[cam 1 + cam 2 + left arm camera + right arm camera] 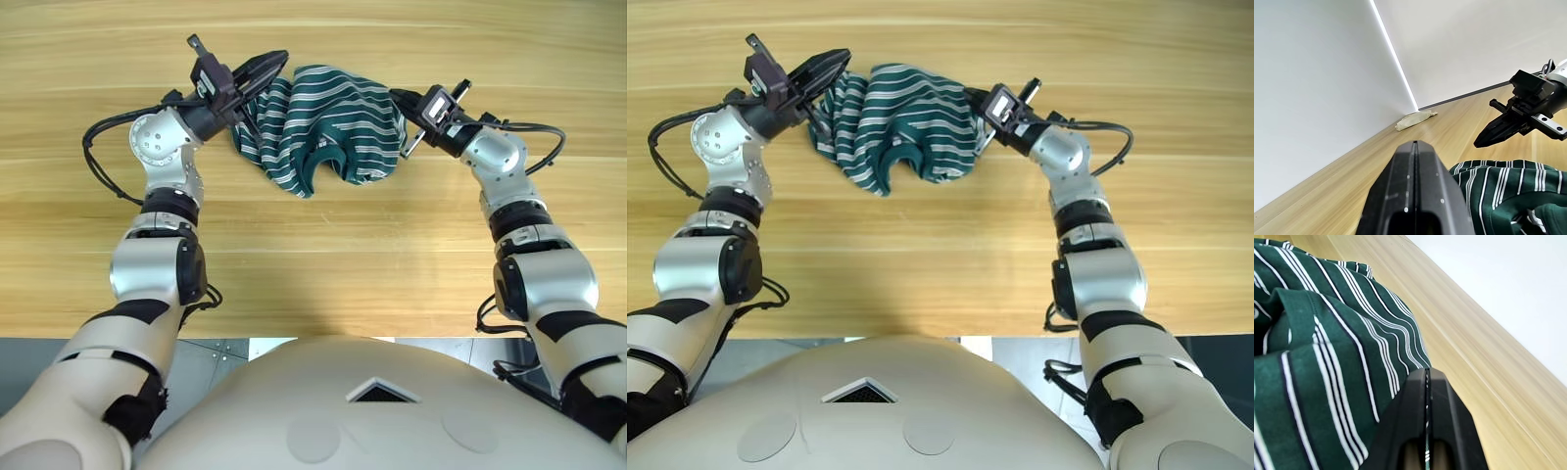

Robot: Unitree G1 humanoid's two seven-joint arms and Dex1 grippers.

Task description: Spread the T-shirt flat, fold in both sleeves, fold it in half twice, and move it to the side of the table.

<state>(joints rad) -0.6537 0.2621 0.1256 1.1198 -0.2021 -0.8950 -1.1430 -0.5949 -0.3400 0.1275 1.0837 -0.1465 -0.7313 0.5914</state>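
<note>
The pale, plank-grained wooden surface point(313, 255) is stretching across the whole width of the head views, and a strip of grey floor tiles point(216, 348) is showing below its near edge.

On the left, the black left end effector point(277, 61) is lying over the upper left corner of the dark green T-shirt with thin white stripes point(328, 122). Its fingers point(1414, 186) are pressing together along a thin seam. No cloth is caught between them.

The T-shirt is sitting bunched and crumpled between the two end effectors, towards the far middle of the surface. Its neck opening is facing the robot and its folds are sagging in the centre.

On the right, the black right end effector point(395, 95) is meeting the shirt's upper right edge. Its fingers are closing on a sliver of striped fabric, pinching it.

Beyond the shirt, the surface is running back to plain white walls point(1312, 98). A bright light strip point(1393, 54) is glowing in the corner where the walls meet, and a dark skirting line point(1464, 95) is running along the base of the right wall. A small pale crumpled cloth point(1415, 119) is lying at the far end of the surface, well apart from the shirt.
</note>
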